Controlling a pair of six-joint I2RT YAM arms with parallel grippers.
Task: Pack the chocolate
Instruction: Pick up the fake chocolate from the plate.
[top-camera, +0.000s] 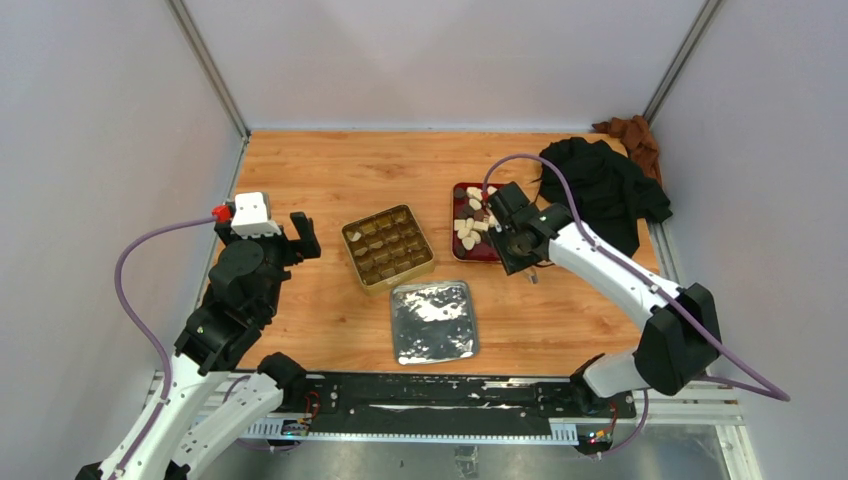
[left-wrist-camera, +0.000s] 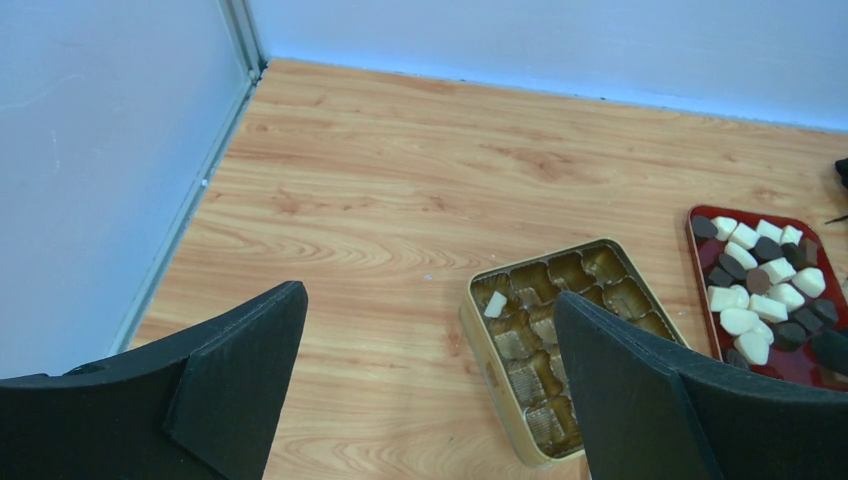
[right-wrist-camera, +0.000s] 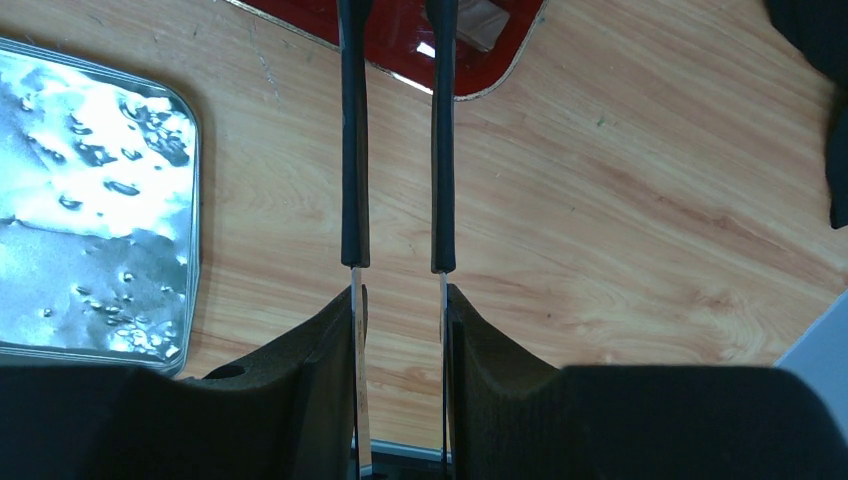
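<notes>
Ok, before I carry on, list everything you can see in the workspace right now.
gold tin: one, gold with brown compartments, table centre
chocolate in tin: one, cream-white, corner compartment
red tray: one, red, right of the tin
loose chocolates: many, cream-white and dark brown, in the red tray
silver tray: one, shiny silver, near side of the tin
black cloth: one, black, far right
brown cloth: one, brown, far right corner
tongs: one pair, black-sleeved, tips over the red tray
left gripper: open, left of the tin
right gripper: shut on the tongs
</notes>
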